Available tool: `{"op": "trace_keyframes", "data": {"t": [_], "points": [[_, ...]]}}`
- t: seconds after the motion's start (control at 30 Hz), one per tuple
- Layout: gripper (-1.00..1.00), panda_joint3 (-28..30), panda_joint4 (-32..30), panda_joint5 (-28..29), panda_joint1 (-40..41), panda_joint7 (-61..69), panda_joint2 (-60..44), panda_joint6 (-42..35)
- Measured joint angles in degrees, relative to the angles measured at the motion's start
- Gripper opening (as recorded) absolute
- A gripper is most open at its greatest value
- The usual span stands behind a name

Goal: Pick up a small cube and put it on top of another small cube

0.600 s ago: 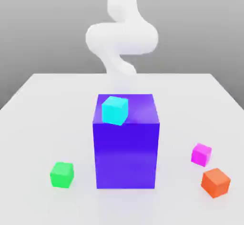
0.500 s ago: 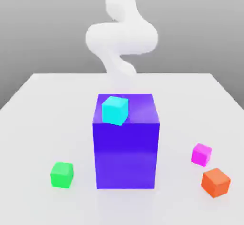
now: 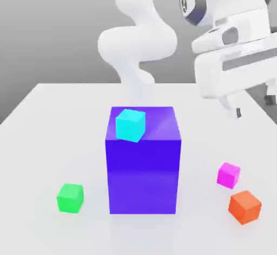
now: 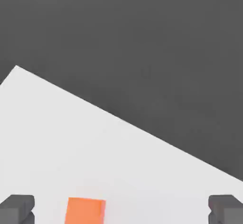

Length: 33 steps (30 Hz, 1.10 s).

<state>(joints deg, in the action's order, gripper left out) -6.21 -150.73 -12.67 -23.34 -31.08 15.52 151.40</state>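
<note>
Step in hand, as judged: approach to the magenta cube (image 3: 229, 174). The gripper (image 3: 253, 107) hangs high at about 2 o'clock in the exterior view, jaws spread wide and holding nothing; in the hand view its fingertips (image 4: 17, 208) sit far apart with the orange cube on the table between them.

The magenta cube rests on the table (image 3: 54, 140) at about 4 o'clock from the blue-violet block (image 3: 143, 167), with the orange cube (image 3: 245, 206) near it toward 5 o'clock, not touching. The hand view has the orange cube between the jaws, so centring should be corrected onto the magenta cube before descent. Keep the jaws wide, descend vertically, and square the pads to two opposite faces so the orange cube is not nudged.

The green cube (image 3: 70, 198), the target, sits at about 8 o'clock from the block, well apart from the magenta one. The transfer should probably pass around or above the block and the cyan cube (image 3: 130, 125) on its top.

The table is plain, white and matte; the backdrop is uniform grey
</note>
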Motion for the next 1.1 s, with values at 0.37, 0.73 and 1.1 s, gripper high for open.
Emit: {"op": "trace_keyframes", "data": {"t": [0.37,0.73,1.1], "points": [[0.0,-7.38,-10.44,10.32,-7.54,-4.36,-15.43,11.41],[-1.0,3.46,-8.74,24.17,-16.0,-14.09,-32.0,24.51],[-1.0,-0.5,-10.17,20.4,-12.93,-11.05,-24.4,18.53]]}}
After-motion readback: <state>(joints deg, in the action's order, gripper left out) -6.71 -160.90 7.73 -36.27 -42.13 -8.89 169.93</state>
